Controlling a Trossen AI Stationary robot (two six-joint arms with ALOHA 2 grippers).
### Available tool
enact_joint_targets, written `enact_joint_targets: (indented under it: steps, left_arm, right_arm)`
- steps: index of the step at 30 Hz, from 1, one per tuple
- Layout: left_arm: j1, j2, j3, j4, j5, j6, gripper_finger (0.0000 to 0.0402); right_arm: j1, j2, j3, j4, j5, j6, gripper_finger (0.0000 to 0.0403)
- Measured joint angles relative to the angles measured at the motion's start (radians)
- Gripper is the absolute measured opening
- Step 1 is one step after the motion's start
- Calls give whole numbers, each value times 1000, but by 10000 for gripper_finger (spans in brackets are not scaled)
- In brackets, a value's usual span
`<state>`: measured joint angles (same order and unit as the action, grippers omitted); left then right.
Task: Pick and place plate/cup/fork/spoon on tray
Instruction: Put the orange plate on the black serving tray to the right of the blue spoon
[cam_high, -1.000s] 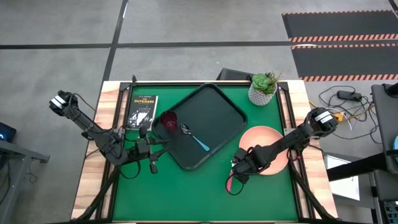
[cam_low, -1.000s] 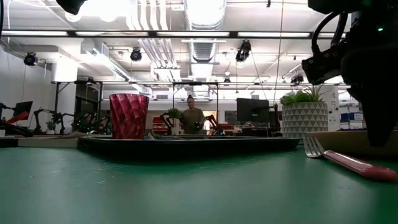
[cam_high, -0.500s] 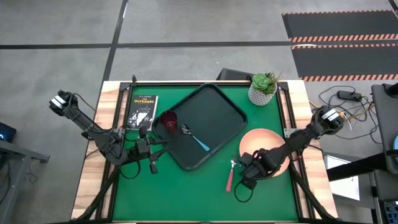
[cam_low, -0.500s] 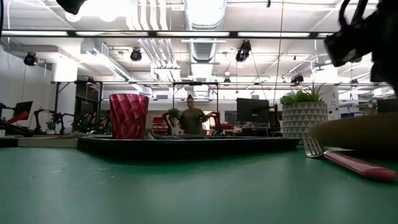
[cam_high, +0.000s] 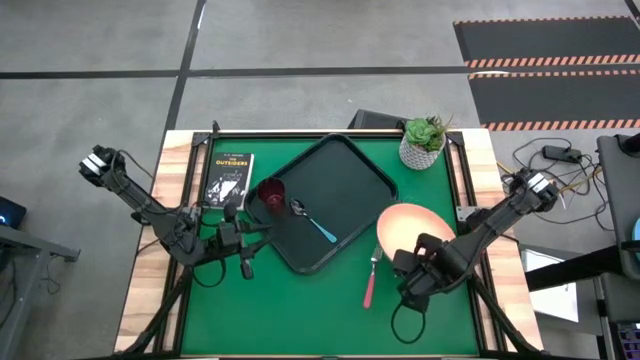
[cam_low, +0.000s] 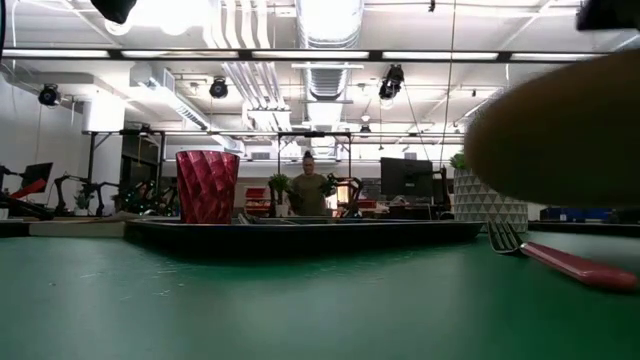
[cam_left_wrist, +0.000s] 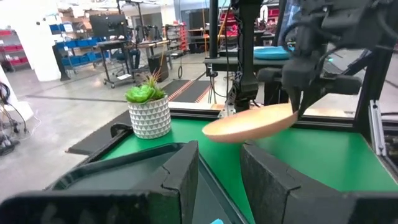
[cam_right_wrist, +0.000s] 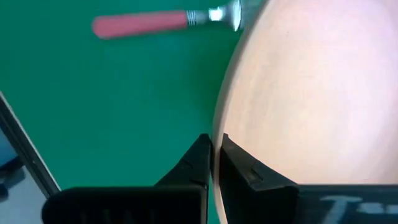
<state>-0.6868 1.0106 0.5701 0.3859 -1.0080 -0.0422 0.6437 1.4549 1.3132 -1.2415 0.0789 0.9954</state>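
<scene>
The peach-pink plate (cam_high: 410, 226) hangs above the table at the right, held by my right gripper (cam_high: 424, 264), which is shut on its rim. It also shows in the left wrist view (cam_left_wrist: 249, 123) and the low view (cam_low: 570, 130). The pink-handled fork (cam_high: 369, 284) lies flat on the green mat just left of the plate. The maroon cup (cam_high: 270, 193) stands on the black tray (cam_high: 350, 170), and the blue-handled spoon (cam_high: 313, 222) lies on the tray. My left gripper (cam_high: 245, 260) is open and empty at the tray's near left corner. My right gripper pinches the plate's rim (cam_right_wrist: 216, 144) on its near side between the two fingers, one finger (cam_right_wrist: 244, 167) on the inner face and the other on the outside. The fingers come from above, slanting from the near right. The plate is lifted clear and slightly tilted, its free edge lower.
A white pot with a green plant (cam_high: 424, 143) stands at the far right corner. A small black book (cam_high: 229, 180) lies left of the tray. Bare green mat lies along the near side. A person stands far off in the room (cam_low: 307, 190).
My right gripper has gone from over the fork toward the table's near right, to the plate's near rim, then up. The plate, which lay flat on the mat, is now lifted clear and has shifted a little toward the tray. The fork has stayed in place.
</scene>
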Motion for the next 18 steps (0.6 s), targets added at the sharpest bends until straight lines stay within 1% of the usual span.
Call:
enact_joint_targets:
  steps: [6,12,18]
  left_arm:
    - [0,2,-3,-1,0,-43,99]
    - [0,2,-4,-1,0,-58,99]
    - [0,2,-4,-1,0,-59,99]
  right_arm:
    - [0,-1,119,-37,147,-130,8]
    - [-7,15,160,-14,304,-295,8]
    - [-48,41,160,60,341,-433,8]
